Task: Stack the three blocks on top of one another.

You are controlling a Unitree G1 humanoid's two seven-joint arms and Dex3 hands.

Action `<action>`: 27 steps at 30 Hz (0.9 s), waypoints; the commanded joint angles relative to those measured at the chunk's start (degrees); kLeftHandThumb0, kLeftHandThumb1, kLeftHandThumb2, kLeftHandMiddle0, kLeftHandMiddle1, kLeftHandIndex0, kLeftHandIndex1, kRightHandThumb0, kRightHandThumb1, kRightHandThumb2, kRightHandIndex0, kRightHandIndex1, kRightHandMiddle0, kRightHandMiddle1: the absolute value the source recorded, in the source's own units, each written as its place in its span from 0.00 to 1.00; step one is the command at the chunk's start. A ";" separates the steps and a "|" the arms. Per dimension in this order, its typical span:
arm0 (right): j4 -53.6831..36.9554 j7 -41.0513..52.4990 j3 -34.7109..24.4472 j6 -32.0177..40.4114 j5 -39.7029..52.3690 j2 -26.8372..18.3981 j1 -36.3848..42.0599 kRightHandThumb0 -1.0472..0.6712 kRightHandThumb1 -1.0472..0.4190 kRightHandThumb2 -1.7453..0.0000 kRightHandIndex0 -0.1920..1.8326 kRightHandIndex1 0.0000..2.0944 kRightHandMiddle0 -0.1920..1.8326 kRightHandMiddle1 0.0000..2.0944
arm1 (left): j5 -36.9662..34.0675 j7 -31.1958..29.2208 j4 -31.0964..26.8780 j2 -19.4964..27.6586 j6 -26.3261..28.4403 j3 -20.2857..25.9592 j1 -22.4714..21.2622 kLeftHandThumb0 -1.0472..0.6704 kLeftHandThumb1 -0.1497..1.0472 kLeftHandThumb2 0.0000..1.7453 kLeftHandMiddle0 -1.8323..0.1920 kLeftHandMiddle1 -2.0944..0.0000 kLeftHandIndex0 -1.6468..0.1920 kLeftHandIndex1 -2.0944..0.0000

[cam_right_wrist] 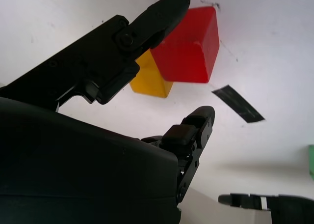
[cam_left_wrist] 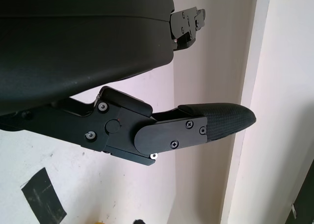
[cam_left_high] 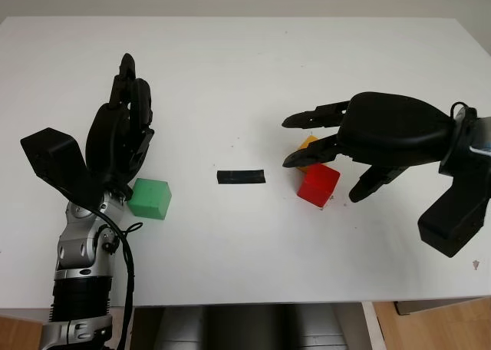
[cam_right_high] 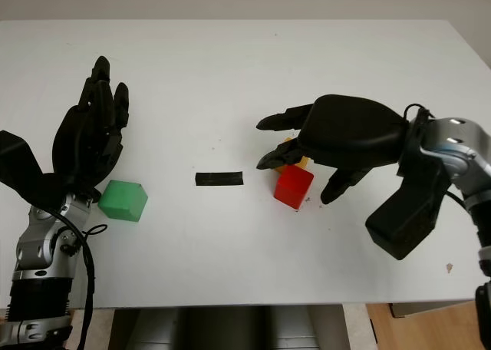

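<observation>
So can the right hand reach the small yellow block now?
Probably yes: the open right hand hovers above the small yellow block, though the red cube sits touching it.

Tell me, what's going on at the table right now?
Right robot hand open, hovering over red block and yellow block. Left robot hand open beside green block. Nothing stacked; black tape strip between.
</observation>
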 commanded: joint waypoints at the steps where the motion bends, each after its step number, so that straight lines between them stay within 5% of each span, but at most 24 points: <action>1: 0.97 -1.91 0.67 -0.36 -1.67 0.36 -0.86 0.22 0.27 0.97 0.24 0.01 0.44 0.03 | 0.02 -0.30 -1.25 0.39 -0.05 0.14 0.30 0.16 1.00 0.32 1.00 1.00 1.00 1.00; 19: 2.07 -9.48 3.45 1.33 -7.80 0.63 -1.16 0.25 0.26 0.97 0.25 0.03 0.49 0.04 | 0.10 0.01 -1.29 0.31 -0.06 0.33 0.40 0.16 1.00 0.31 1.00 1.00 1.00 1.00; 27: 4.38 -20.79 4.50 0.92 -13.43 1.09 -1.82 0.36 0.23 0.96 0.32 0.05 0.59 0.07 | -0.02 -0.43 -1.41 0.40 -0.12 0.23 0.68 0.16 1.00 0.31 1.00 1.00 1.00 1.00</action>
